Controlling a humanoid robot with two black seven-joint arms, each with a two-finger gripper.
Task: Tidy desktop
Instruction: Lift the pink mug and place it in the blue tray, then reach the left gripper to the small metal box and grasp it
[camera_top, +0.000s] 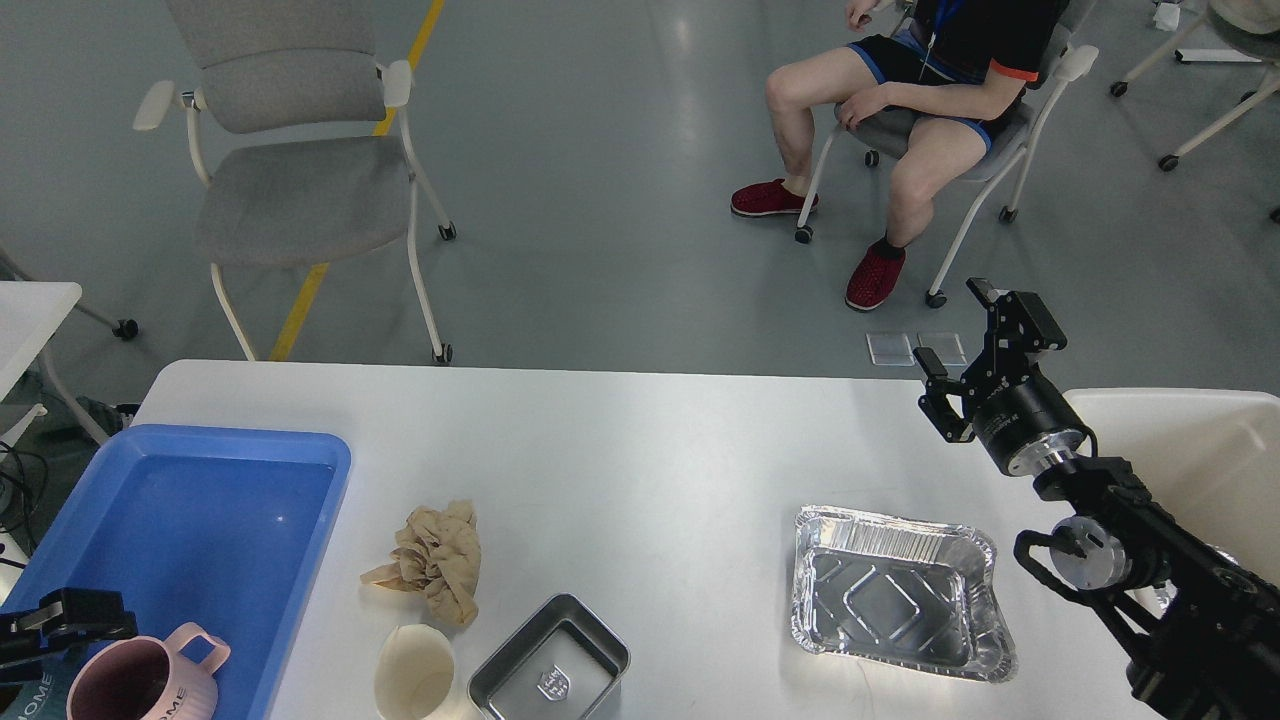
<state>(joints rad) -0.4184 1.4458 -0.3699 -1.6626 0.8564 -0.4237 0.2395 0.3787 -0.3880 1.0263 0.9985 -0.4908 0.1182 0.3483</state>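
Observation:
The white desktop carries a crumpled brown paper, a cream paper cup, a small steel tin and a foil tray. A pink mug stands in the blue tray at the front left. My left gripper is just up and left of the mug, apart from it, and looks open. My right gripper is open and empty, raised over the table's far right edge.
A white bin stands at the table's right end. A dark teal cup shows at the tray's bottom left corner. A grey chair and a seated person are beyond the table. A small white table corner is at far left.

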